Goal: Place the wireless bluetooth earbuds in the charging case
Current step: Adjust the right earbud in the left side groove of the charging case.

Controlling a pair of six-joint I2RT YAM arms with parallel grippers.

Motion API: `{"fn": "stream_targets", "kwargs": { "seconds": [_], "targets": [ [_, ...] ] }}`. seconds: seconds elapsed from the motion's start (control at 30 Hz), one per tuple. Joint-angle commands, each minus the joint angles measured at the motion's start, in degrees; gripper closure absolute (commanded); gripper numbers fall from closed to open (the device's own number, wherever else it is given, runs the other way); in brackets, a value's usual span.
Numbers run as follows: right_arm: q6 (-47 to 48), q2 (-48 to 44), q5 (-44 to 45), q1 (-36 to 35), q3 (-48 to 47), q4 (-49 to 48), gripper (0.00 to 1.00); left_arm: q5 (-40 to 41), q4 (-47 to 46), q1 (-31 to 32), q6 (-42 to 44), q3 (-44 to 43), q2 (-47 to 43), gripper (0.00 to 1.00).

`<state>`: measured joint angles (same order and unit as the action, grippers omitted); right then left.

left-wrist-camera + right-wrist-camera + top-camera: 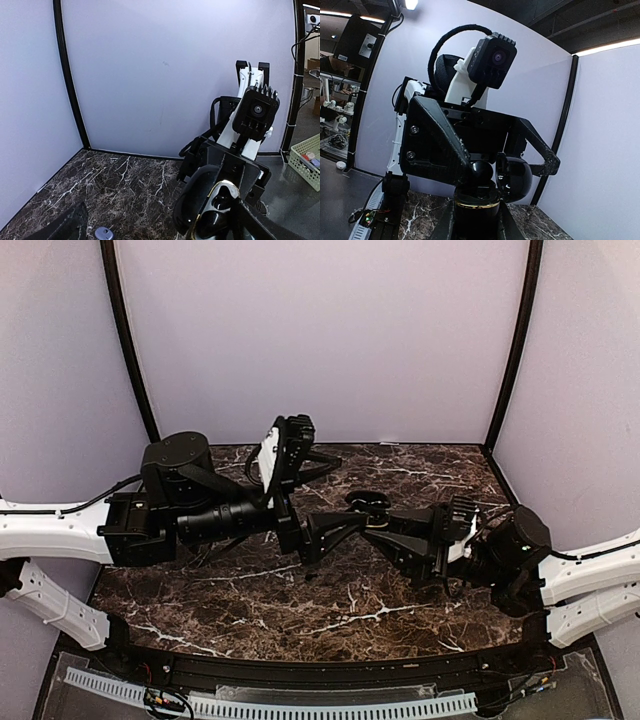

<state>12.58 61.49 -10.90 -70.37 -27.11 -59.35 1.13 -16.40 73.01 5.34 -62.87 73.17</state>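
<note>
While the right gripper carries it, charging case: raised off the marble table and tipped with its mouth towards the other arm. We judge this is so the wells are offered up for loading.
grip on the case: the right fingers are clamped on the case's lower body, one on each side just under the gold rim. We think gripping this low is what leaves the opening free.
lid: swung back beside the case's mouth, clear of the way in.
left gripper: close in front of the case's mouth, with fingers spread wide apart and nothing between them. We read it as ready to pick something up, not to deliver.
earbud: we see one pale, rounded bud lying on the table, lower than the case and off to its side. It is not in the case.
tray inside the case: pale, with dark shapes in it. We cannot tell whether these are seated buds or empty wells.
step in hand: as we judge it, the loose bud must be fetched from below the case and brought to its mouth.
risk: the bud is far smaller than a finger, so we expect it could slip or roll when pinched.
</note>
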Motion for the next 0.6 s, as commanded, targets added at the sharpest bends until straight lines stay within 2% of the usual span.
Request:
{"fn": "stream_targets", "kwargs": {
  "seconds": [0.0, 0.13, 0.33, 0.57],
  "targets": [
    [-0.59, -0.57, 0.38, 0.25, -1.06, -3.0, 1.0, -2.05, -0.11, -0.15, -0.21, -0.94, -2.17, 0.01],
    [-1.24, -0.81, 0.98, 0.47, -0.6, -3.14, 1.0, -5.08, -2.98, -0.15, -0.07, 1.64, -5.52, 0.01],
    [-1.62, -1.25, 1.07, 0.93, -0.05, -3.19, 1.0, -2.6, -5.32, -0.2, -1.66, 4.04, -8.47, 0.01],
    [-1.26, -1.22, -0.06, 0.95, -0.71, -2.16, 1.0, -0.91, -0.08, -0.24, -1.55, 0.73, -5.7, 0.01]
  ]
}}
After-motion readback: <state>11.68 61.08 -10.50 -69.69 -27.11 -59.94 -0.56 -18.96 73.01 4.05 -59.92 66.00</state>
